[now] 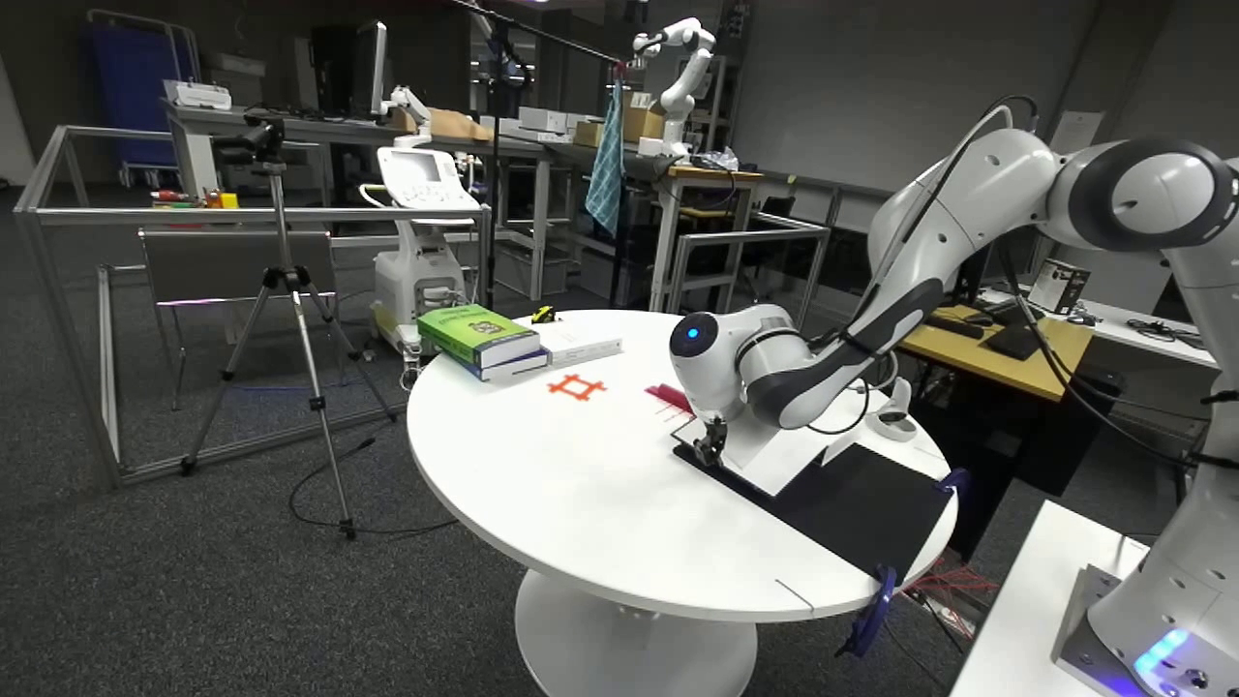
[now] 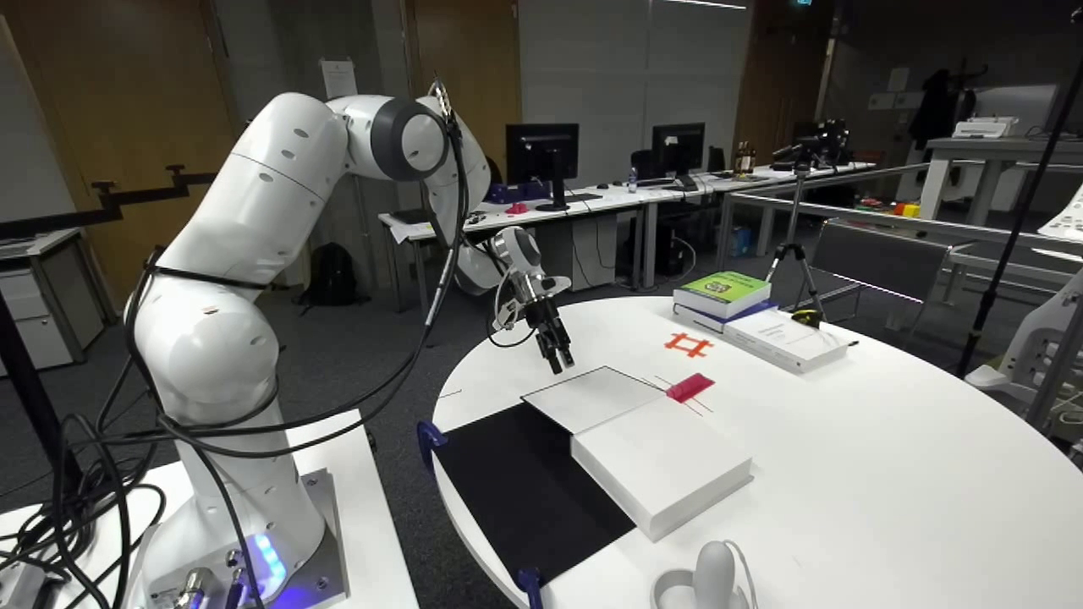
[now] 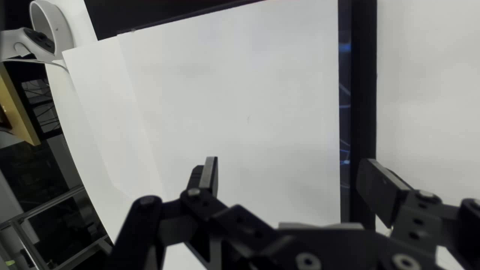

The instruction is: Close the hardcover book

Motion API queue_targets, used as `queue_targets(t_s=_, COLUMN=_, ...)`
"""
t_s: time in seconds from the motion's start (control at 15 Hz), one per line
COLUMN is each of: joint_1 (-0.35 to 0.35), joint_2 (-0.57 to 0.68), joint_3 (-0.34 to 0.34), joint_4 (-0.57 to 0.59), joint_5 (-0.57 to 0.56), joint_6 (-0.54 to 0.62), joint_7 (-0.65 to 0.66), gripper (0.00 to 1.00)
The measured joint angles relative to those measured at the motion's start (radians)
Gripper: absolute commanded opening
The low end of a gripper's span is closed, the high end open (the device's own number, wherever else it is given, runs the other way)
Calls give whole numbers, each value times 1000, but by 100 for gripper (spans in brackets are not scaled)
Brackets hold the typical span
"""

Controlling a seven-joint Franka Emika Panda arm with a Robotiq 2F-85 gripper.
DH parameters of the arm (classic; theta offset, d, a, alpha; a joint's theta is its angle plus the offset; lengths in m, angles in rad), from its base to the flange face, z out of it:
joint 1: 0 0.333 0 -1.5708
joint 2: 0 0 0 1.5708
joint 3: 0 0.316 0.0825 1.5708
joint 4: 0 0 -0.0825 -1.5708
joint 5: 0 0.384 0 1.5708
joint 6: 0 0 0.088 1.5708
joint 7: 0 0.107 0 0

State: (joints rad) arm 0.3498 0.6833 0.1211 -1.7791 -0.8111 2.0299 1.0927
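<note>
One hardcover book point(image 2: 643, 452) | lies open, white pages up, on the round white bench point(image 2: 888, 482) | gripper point(image 3: 290, 172) spread wide, near the outer edge of the opened cover point(image 2: 592, 399)

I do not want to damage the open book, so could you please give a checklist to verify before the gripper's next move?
1. Hardcover book open: ok, its cover lies folded out.
2. Gripper open: ok, its fingers stand apart in the wrist view.
3. Outer cover edge between the fingers: ok, as seen in the wrist view.
4. Fingers low enough to catch that edge: not ok, they are still above it.
5. Cover gripped: not ok, nothing is held.
6. Controller clear of the book: ok, they look apart in an exterior view.
</note>
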Motion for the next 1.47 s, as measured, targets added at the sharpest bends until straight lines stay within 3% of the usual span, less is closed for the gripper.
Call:
queue_targets(t_s=0.4, joint_1=-4, joint_2=34, joint_3=-16, joint_4=14, joint_5=13, joint_6=54, joint_7=-31, gripper=100)
queue_targets(t_s=1.47, joint_1=26, joint_2=55, joint_3=-68, joint_4=33, joint_5=-11, joint_6=44, joint_7=-53, gripper=100)
